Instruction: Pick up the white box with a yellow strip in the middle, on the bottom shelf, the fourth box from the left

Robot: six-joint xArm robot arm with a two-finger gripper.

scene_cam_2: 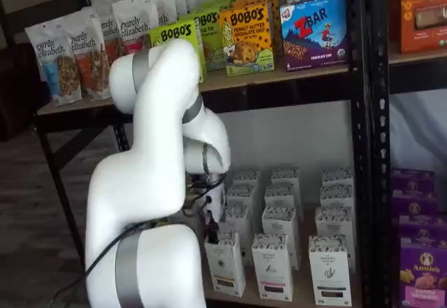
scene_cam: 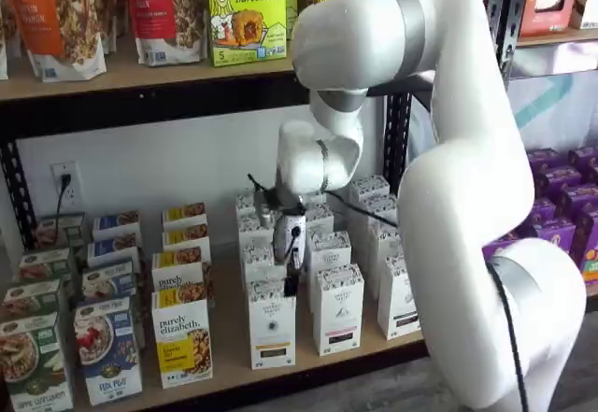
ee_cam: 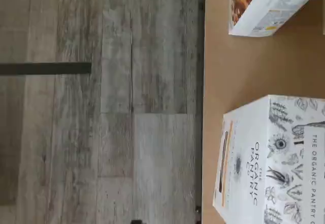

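With pincer (scene_cam: 291,279) spread, empty, over the white box (scene_cam: 272,326) on the bottom shelf (scene_cam: 230,358), risks toppling look-alike cartons (scene_cam: 337,309) or seizing the wrong one.

Grey wood-plank floor (ee_cam: 117,132), white wall (scene_cam: 168,164), power outlet (scene_cam: 64,184), possibly dim room

Wrist view: close, looking down past the bottom shelf (ee_cam: 254,66) edge onto the white box (ee_cam: 274,158) and floor (ee_cam: 101,132). Both shelf views: farther back, sharing the arm (scene_cam: 448,150) and shelves.
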